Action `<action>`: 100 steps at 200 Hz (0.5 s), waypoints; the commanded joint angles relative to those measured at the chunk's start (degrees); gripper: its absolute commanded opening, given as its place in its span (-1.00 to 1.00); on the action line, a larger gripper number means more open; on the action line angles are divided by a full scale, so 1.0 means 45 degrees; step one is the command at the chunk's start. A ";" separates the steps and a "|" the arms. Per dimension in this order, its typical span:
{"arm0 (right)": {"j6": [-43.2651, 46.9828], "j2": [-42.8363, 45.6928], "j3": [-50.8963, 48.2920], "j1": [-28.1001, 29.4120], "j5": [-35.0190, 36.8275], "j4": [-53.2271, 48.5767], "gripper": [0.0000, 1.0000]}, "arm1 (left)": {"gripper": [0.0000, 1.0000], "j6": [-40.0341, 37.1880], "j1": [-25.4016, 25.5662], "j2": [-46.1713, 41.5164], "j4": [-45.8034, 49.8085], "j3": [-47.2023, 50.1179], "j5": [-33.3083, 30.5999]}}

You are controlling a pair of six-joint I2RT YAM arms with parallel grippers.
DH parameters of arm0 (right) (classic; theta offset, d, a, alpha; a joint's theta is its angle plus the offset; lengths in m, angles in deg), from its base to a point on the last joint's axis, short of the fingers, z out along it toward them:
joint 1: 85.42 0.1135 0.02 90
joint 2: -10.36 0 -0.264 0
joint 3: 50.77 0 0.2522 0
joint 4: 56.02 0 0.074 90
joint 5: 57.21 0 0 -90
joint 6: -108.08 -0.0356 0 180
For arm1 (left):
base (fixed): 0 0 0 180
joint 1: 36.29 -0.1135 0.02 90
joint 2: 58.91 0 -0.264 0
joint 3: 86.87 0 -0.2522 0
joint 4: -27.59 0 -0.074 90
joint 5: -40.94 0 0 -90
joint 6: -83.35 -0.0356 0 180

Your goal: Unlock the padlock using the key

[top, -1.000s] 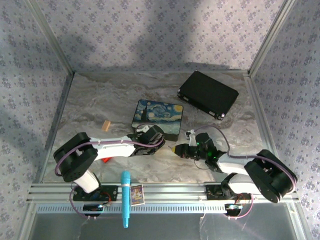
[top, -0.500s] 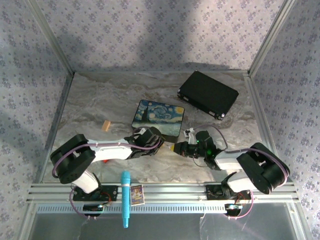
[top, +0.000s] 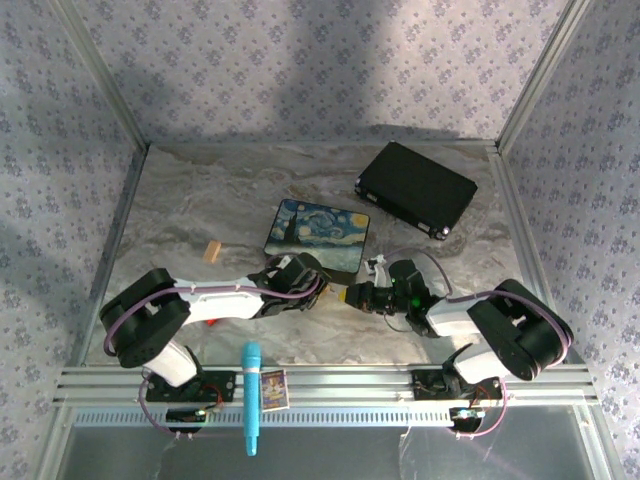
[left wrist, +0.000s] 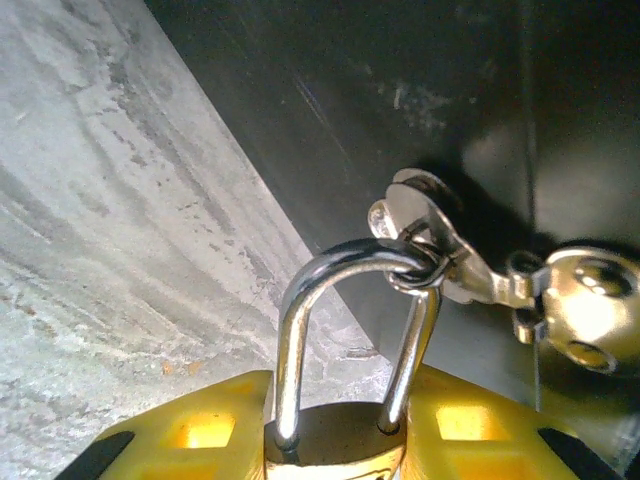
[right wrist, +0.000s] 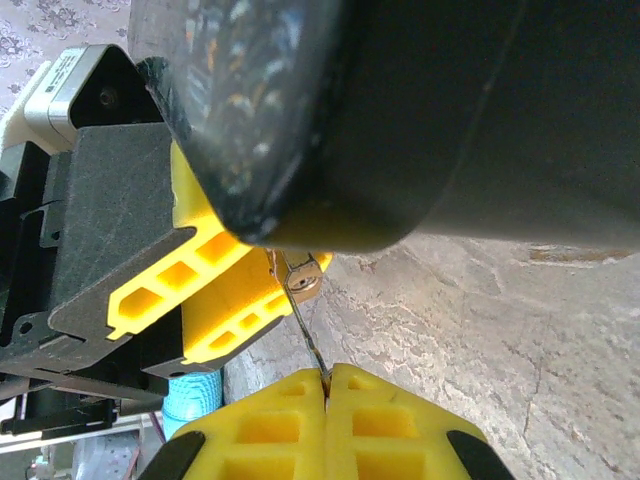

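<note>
Left tool (left wrist: 345, 390) is clamped on the padlock (left wrist: 335, 440), its yellow fingers (left wrist: 200, 430) pinching the brass body from both sides, with the shackle upright. A small ring (left wrist: 425, 255) is threaded through the top of the shackle and joins it to the metal latch on the box. The padlock sits just off the near edge of the painted box (top: 318, 232), low over the table (top: 200, 200). Right tool (right wrist: 325, 378) is pinched tight on the key (right wrist: 305, 330) – the thin blade sticks out of its closed yellow tips and reaches up to the brass of the padlock beside the left tool. Can't tell if the tip is in the keyhole. Black case (top: 415, 188) sits far right, well apart.
</note>
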 commanded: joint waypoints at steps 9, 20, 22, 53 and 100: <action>-0.0178 -0.0106 -0.0012 0.0096 -0.0100 0.0372 -1.00 | -0.97 0.0347 -0.0077 -0.0501 -0.0333 0.0071 0.0072; -0.0187 -0.0123 -0.0043 0.0114 -0.0051 0.0411 -1.00 | -0.97 0.0393 -0.0077 -0.0479 -0.0366 0.0084 0.0073; -0.0188 -0.0133 -0.0034 0.0116 -0.0046 0.0419 -1.00 | -0.97 0.0394 -0.0073 -0.0468 -0.0373 0.0080 0.0078; -0.0086 -0.0196 0.0155 0.0250 0.0021 0.0270 -1.00 | -0.97 0.0547 -0.0082 -0.0365 -0.0574 0.0072 0.0163; -0.0049 -0.0388 -0.0010 0.0311 0.0115 0.0304 -1.00 | -0.97 0.0648 -0.0117 -0.0479 -0.0415 0.0111 -0.0088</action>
